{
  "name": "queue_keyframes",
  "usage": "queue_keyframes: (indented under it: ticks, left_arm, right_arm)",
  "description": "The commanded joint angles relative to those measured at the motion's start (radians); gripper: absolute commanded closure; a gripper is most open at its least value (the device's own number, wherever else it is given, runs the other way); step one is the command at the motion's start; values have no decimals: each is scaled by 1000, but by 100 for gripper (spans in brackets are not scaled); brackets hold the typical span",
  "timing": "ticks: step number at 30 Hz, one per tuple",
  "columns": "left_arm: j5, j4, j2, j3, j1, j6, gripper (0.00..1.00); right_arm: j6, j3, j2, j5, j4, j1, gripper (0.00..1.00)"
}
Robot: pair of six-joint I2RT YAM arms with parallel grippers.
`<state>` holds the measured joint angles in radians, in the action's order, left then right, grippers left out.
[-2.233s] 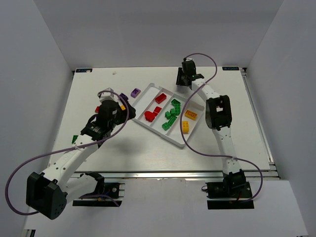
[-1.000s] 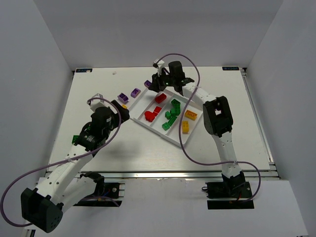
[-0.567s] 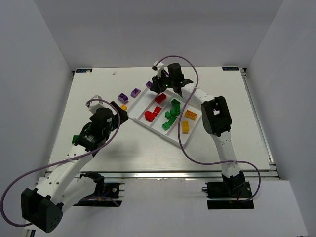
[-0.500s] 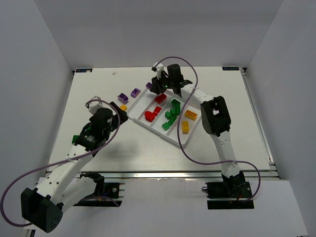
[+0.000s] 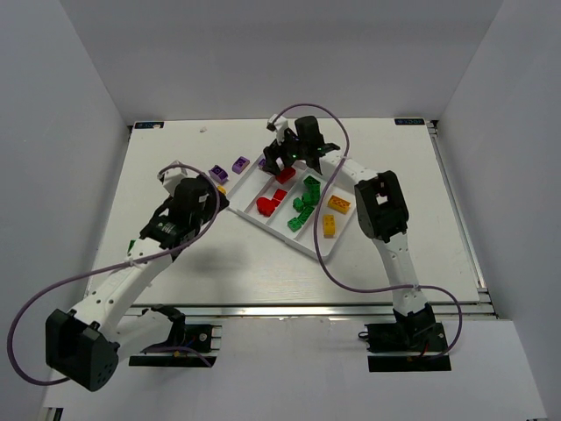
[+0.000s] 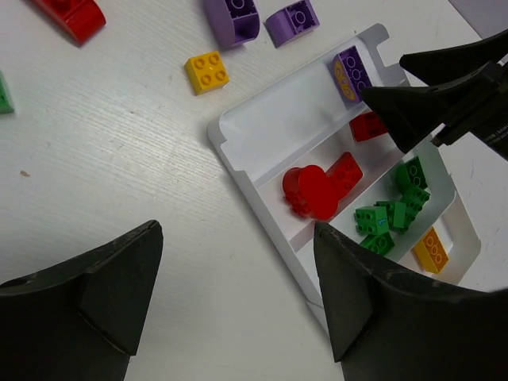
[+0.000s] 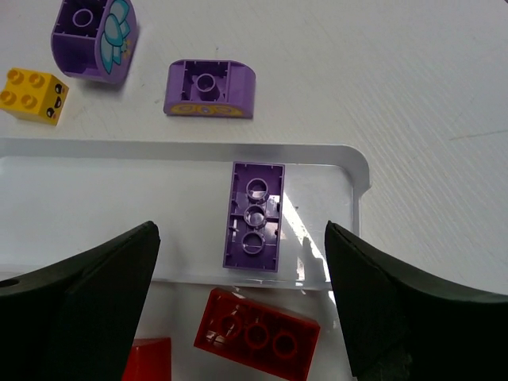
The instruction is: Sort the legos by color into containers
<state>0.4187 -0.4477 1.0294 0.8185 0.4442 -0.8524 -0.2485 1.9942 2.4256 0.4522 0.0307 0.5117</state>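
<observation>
A purple lego (image 7: 255, 198) lies upside down at the far end of the white tray's (image 5: 266, 231) leftmost compartment. My right gripper (image 7: 240, 230) hovers open just above it, holding nothing. The neighbouring compartments hold red legos (image 5: 270, 204), green legos (image 5: 304, 202) and yellow legos (image 5: 340, 203). Two purple legos (image 5: 219, 173) (image 5: 240, 163) and a small yellow one (image 5: 221, 188) lie on the table left of the tray. My left gripper (image 6: 236, 232) is open and empty above bare table, beside the tray's near-left wall (image 6: 262, 208).
A red lego (image 6: 67, 12) and a green lego (image 6: 2, 91) lie on the table farther left, the green one also showing under the left arm (image 5: 133, 246). The right arm's cable (image 5: 329, 254) loops over the tray's near end.
My right gripper has opened and let the purple lego drop into the tray's leftmost compartment. My left arm has barely moved.
</observation>
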Motion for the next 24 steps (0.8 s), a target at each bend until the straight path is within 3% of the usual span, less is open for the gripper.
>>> queue_keyframes:
  ticks: [1,4,6,7,9,12,13,16,20,24]
  left_arm:
    - [-14,-26,50,97,-16,48,15]
    - [-40,-16,113,129,-35,68,33]
    - [-78,9,146,146,-59,75,40]
    - [-104,13,156,157,-68,79,48]
    - [-121,18,192,175,-99,81,50]
    - [-173,4,256,211,-147,81,53]
    - [-185,-2,274,223,-154,79,54]
    - [-202,-22,339,271,-177,79,49]
    - [-198,-63,422,346,-203,78,40]
    - [-192,-124,512,442,-231,98,25]
  right_arm:
    - [-66,3,-126,55,-5,-10,11]
    - [-121,-116,-238,121,-63,-31,11]
    - [-178,-135,-296,298,30,-51,11]
    - [-208,-141,-330,339,56,-68,15]
    - [-245,-184,-370,422,127,-81,24]
    - [-328,-253,-445,447,219,-91,50]
    - [-346,-267,-462,447,242,-94,63]
    - [-371,-322,-516,441,310,-102,76]
    - [-327,-389,-585,448,324,-124,77]
    - [-275,-451,-635,438,313,-153,64]
